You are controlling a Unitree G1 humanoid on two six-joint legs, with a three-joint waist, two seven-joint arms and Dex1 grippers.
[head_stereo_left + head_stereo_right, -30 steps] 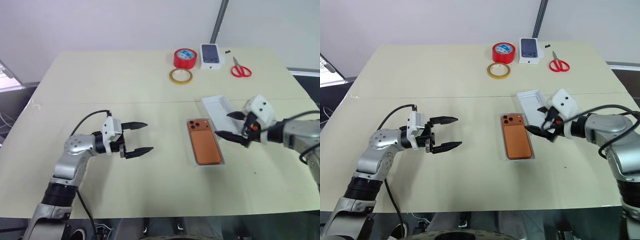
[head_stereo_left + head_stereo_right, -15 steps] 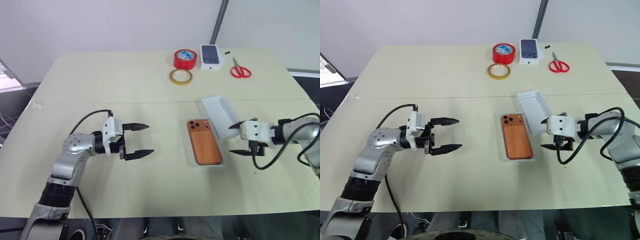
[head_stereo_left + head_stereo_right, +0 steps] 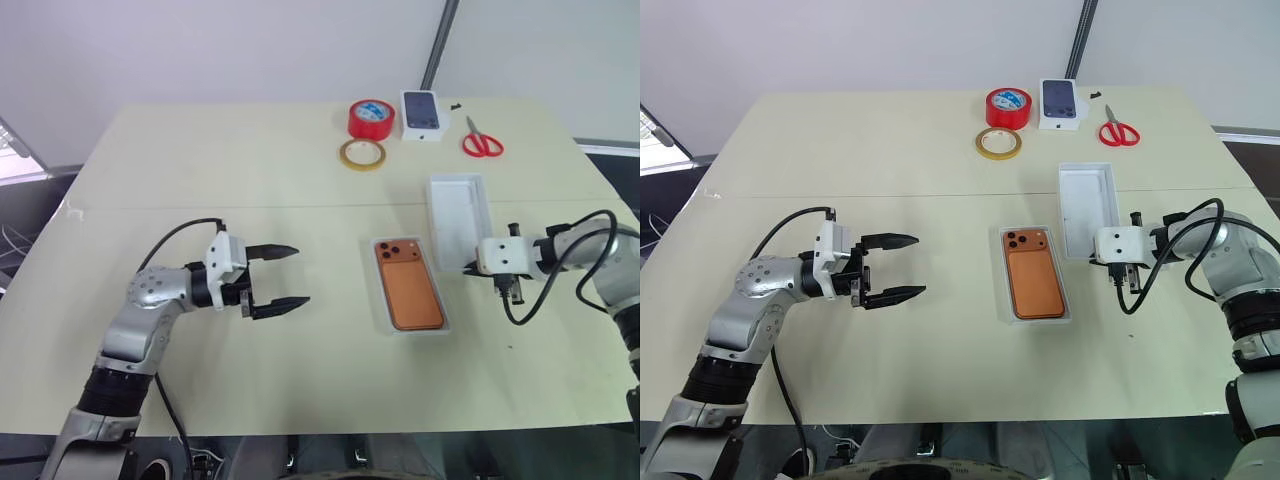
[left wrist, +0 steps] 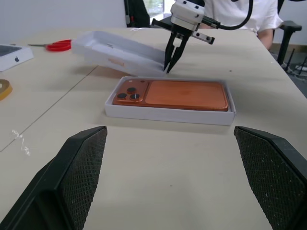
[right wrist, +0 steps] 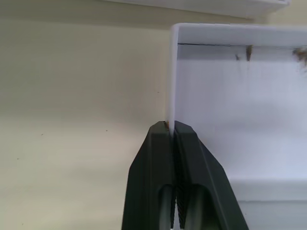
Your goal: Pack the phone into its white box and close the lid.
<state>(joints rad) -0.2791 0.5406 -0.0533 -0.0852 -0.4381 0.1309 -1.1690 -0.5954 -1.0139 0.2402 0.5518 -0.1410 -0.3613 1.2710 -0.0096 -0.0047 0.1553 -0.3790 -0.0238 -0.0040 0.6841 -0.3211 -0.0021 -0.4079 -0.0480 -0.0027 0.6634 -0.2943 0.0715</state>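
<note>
The phone (image 3: 1031,279) already lies in the box (image 3: 1006,301); just right of the box, the right gripper (image 3: 1118,268) pinches the lid's (image 3: 1087,206) wall, lid not yet on; left gripper (image 3: 890,267) gapes empty.

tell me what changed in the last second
The right gripper swung out to the shallow white lid and shut on its thin wall; the lid, formerly angled, now lies straighter. The orange phone in its white tray and the open left gripper stayed put.
</note>
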